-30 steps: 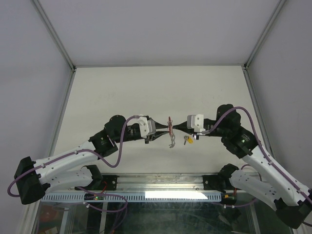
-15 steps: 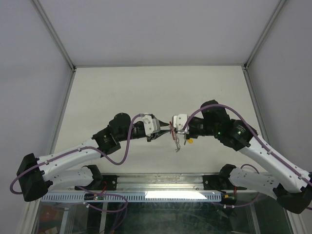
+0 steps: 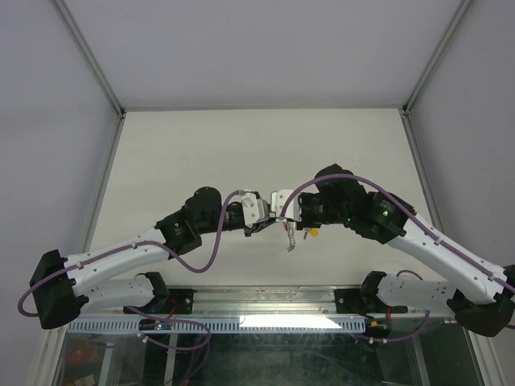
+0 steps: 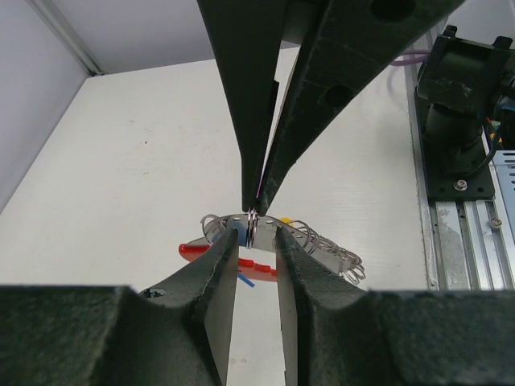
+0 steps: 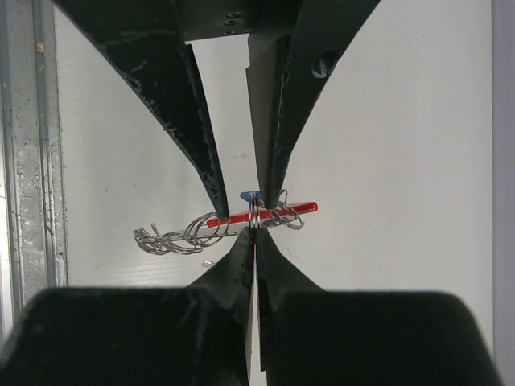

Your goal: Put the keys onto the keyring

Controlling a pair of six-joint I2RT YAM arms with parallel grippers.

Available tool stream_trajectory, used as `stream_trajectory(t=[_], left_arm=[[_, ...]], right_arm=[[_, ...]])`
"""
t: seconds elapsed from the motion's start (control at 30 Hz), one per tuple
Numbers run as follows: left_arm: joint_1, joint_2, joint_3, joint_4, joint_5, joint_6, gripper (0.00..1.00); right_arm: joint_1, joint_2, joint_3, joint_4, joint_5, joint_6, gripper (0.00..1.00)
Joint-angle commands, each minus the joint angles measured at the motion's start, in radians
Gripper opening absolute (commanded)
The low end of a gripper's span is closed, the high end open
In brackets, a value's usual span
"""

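The keyring (image 3: 283, 226) hangs between both grippers above the table, its chain (image 3: 291, 240) dangling. In the right wrist view my right gripper (image 5: 255, 232) is shut on the silvery ring (image 5: 254, 211), with the red tab (image 5: 282, 210) and chain (image 5: 165, 238) behind it. In the left wrist view my left gripper (image 4: 256, 236) is open, its jaws either side of the ring (image 4: 252, 228). A blue key head (image 5: 248, 195) shows beside the ring; whether it is threaded on I cannot tell. The yellow key (image 3: 312, 233) is just right of the keyring.
The white table (image 3: 241, 153) lies inside grey walls with metal corner posts. A metal rail (image 3: 265, 301) runs along the near edge by the arm bases. The right arm's base (image 4: 459, 121) stands at the right of the left wrist view.
The right arm has swung left and its elbow has risen, bringing its wrist close against the left gripper. The keyring and the left gripper have stayed about where they were.
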Motion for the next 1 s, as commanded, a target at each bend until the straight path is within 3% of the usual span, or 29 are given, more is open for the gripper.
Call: stream_trajectory(t=[0.0,0.13,0.33,0.63,0.97], left_arm=[[-0.012,0.004,0.044,0.007,-0.006,0.028,0.22],[-0.014,0.016,0.052,0.008,-0.005,0.031,0.15],[-0.016,0.019,0.056,-0.004,-0.010,0.043,0.12],[-0.016,0.008,0.059,-0.013,-0.020,0.050,0.21],[-0.016,0.005,0.057,0.003,-0.003,0.032,0.21]], right_arm=[[0.026,0.015,0.080,-0.010,0.049,0.026,0.00],[0.044,0.026,0.094,-0.021,0.066,0.028,0.00],[0.063,0.028,0.098,-0.024,0.078,0.033,0.00],[0.073,0.048,0.093,-0.042,0.096,0.031,0.00],[0.079,0.053,0.083,-0.021,0.094,0.040,0.00]])
